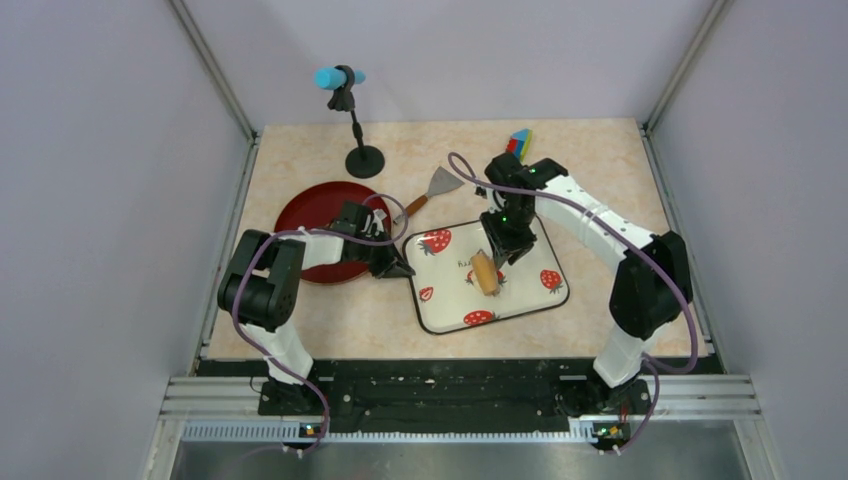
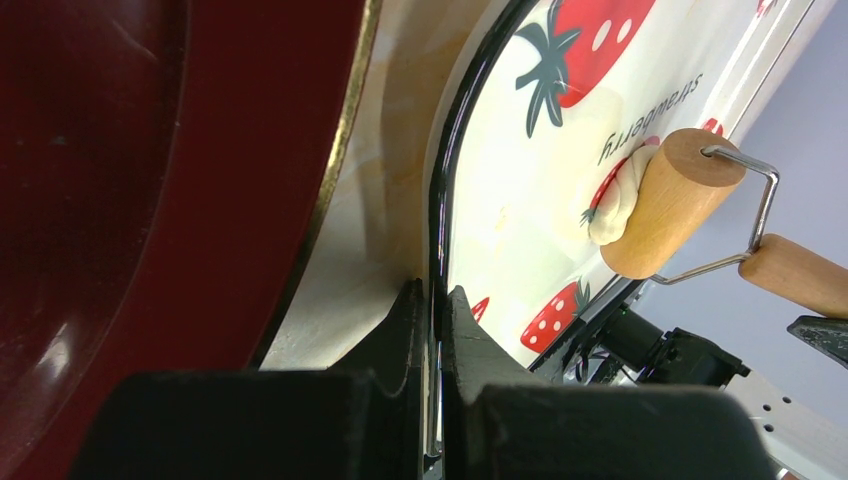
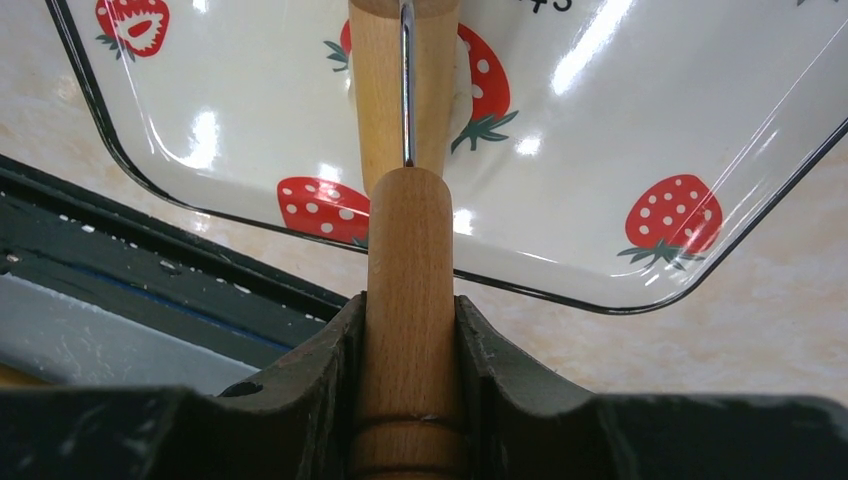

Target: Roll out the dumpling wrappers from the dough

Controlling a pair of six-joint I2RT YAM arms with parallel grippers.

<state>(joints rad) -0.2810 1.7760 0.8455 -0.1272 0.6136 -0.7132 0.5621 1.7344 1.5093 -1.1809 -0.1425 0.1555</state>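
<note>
**Roller on the dough, tray pinned at its edge**

I had the left pincer (image 2: 432, 300) clenched on the black rim of the strawberry tray (image 2: 500, 200). It gripped the tray's left edge, just beside the dark red plate (image 2: 150, 150). The right pincer (image 3: 410, 310) grasped the wooden handle of the rolling pin (image 3: 410, 250), with its jaws pressed against both sides of the handle.

Through the left wrist camera I saw the pin's roller resting on the dough (image 2: 615, 205). The dough was a pale cream mass squeezed between the roller and the tray's surface, close to the printed lettering near mid-tray. From above, the roller hid it.

The tray lay on the table (image 1: 600, 170) between the two arms. A scraper (image 1: 440, 185) with a wooden handle lay on the table behind the tray, near the plate.
</note>
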